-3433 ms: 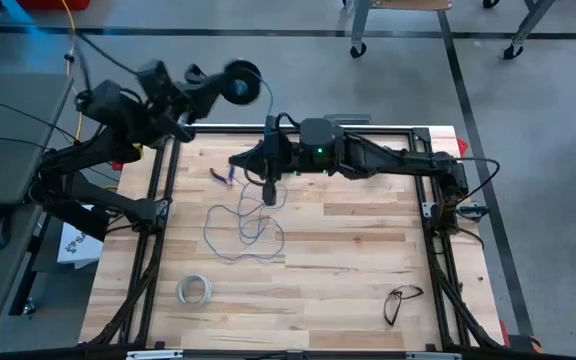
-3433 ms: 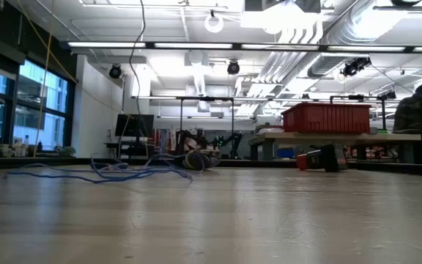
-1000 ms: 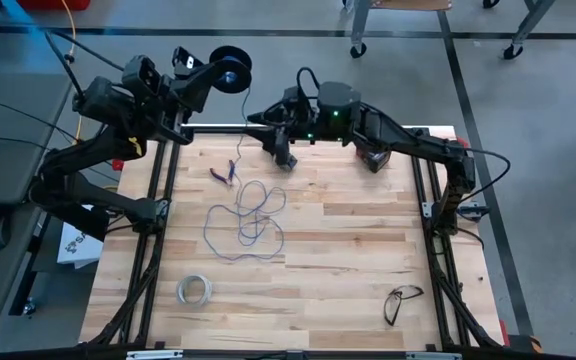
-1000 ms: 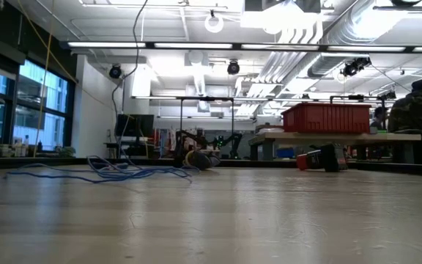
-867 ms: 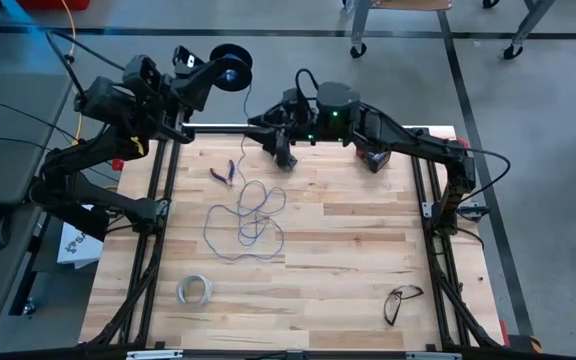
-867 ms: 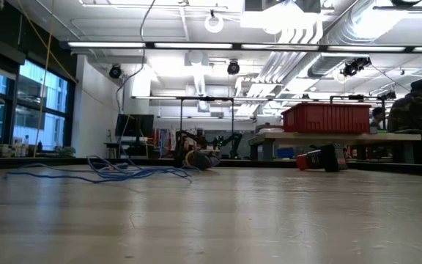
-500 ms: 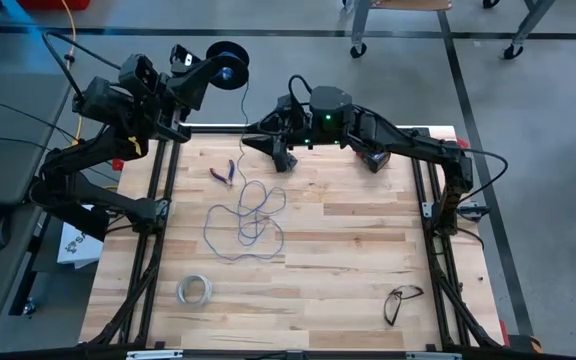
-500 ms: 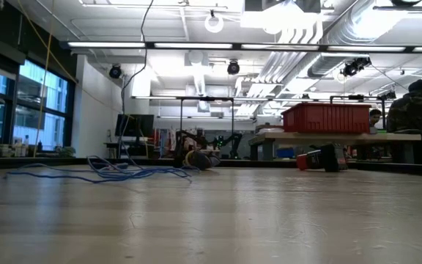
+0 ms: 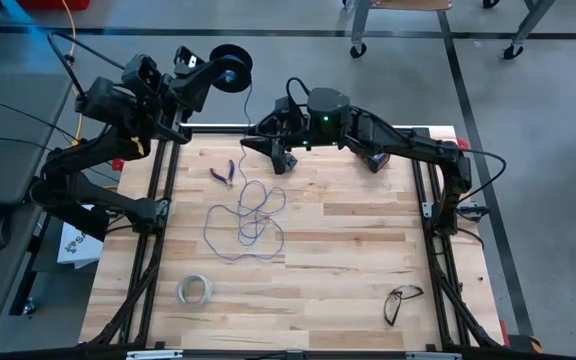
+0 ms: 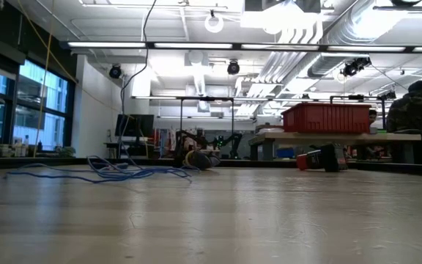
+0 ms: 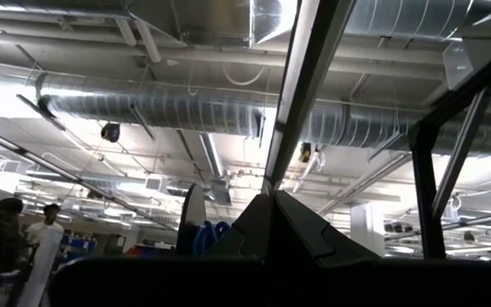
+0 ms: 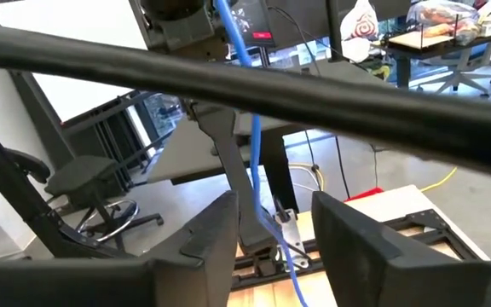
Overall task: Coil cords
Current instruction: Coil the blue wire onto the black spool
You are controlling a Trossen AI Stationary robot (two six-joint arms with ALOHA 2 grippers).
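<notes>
— Holding that right end effector so close to the line: what for?

— My fingers are spread, one on each side of the wire, and nothing is pinched yet. I judge that straddling it lets me guide or catch the strand on its way to the reel. I hang above the far edge of the counter, with my arm's own black cable crossing in front of me.

— And the wire, up close?

— Very thin, bluish, and it runs slack and slightly wavy between my fingers. Just behind and below me it lies on the wood in several loose, overlapping loops, none of them tidy. Most of it looks unwound, so I'd say the coiling has a long way to go. Small blue-handled pliers lie beside the loops, apart from them.

— Where does the strand lead beyond you?

— Up to the spool, a small round dark reel with a little blue showing on it. My left end effector is pressed together and carries the reel at its tip, out past the counter's far edge and off to my side. Keeping it raised and clear of the wood should leave the strand free to wind on without dragging across the boards.

— Anything farther off?

— A whitish ring of tape and a pair of glasses, well away at the near edge, out of the wire's path.
</notes>
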